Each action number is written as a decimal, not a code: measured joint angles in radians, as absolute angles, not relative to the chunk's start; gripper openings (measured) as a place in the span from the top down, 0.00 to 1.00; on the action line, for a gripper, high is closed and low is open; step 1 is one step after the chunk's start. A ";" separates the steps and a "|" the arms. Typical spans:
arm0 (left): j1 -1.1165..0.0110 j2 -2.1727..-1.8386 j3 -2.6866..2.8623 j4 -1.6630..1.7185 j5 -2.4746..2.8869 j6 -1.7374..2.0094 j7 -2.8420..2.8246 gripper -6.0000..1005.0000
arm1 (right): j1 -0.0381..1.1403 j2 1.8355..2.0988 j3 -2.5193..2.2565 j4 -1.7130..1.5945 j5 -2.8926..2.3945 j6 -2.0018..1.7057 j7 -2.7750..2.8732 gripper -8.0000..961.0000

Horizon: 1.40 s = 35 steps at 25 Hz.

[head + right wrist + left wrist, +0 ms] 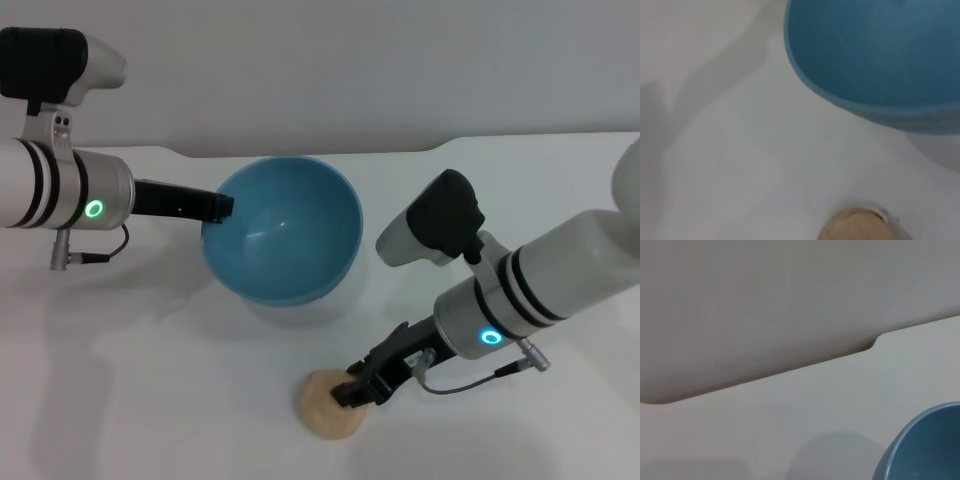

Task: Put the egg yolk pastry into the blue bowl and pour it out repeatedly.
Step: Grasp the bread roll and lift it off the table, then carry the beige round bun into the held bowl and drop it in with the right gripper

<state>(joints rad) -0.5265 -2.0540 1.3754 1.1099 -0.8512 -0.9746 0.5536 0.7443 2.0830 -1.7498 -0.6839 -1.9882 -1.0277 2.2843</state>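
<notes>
On the plain white bench the pastry sat outside the tilted, empty blue bowl, right end effector part open at it, left end effector clamping the rim, so no drop-in yet.

The left arm reaches in level from the left side, its hand clamped on the rim of the blue bowl, holding it tilted. The right arm slants down from the right, its hand low at the egg yolk pastry, fingers still part open
</notes>
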 joint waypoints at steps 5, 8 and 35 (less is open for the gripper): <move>-0.529 -2.054 1.375 1.116 -0.849 -0.979 0.553 0.98 | 0.739 2.082 -1.775 -0.682 -1.966 -1.006 2.284 0.77; -0.530 -2.054 1.375 1.118 -0.841 -0.989 0.553 0.98 | 0.739 2.078 -1.771 -0.685 -1.968 -1.013 2.285 0.78; -0.583 -2.057 1.393 1.131 -0.699 -1.109 0.483 0.98 | 0.518 2.068 -1.121 -1.093 -1.693 -1.623 2.032 0.96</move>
